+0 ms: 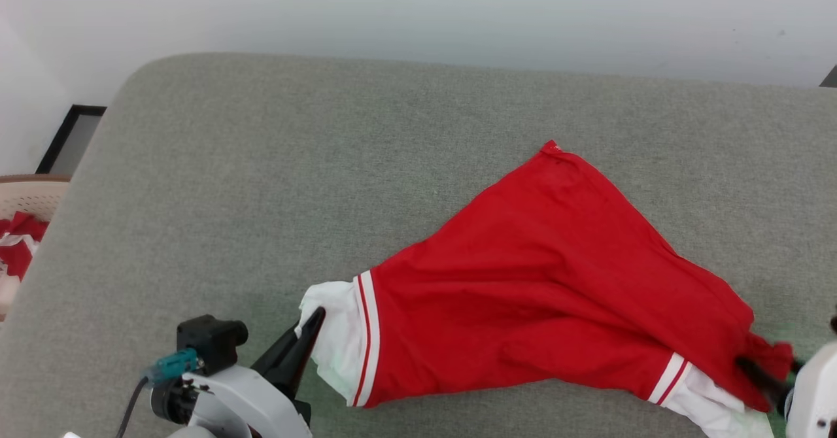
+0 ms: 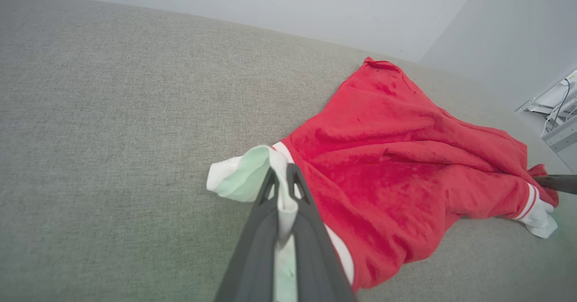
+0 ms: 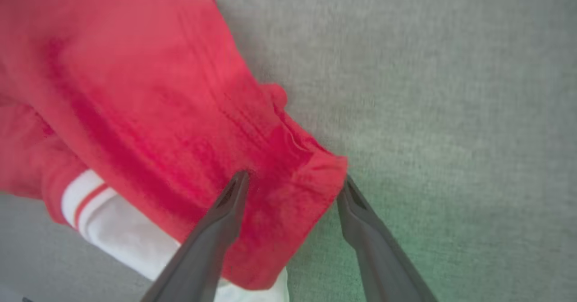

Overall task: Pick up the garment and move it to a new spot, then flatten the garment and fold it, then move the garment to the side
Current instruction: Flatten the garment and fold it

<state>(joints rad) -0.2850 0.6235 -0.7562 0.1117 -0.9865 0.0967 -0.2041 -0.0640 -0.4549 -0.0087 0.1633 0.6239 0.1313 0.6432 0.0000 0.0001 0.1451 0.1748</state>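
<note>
Left wrist view: left gripper is pinching the garment by its white sleeve, near the cushion front edge. Right wrist view: right gripper is standing wide, straddling the red hem.

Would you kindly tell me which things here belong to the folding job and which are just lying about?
Job: garment; left gripper, shut on its white sleeve; right gripper, open.
Lying about: beige basket; red-and-white cloth in it.
</note>
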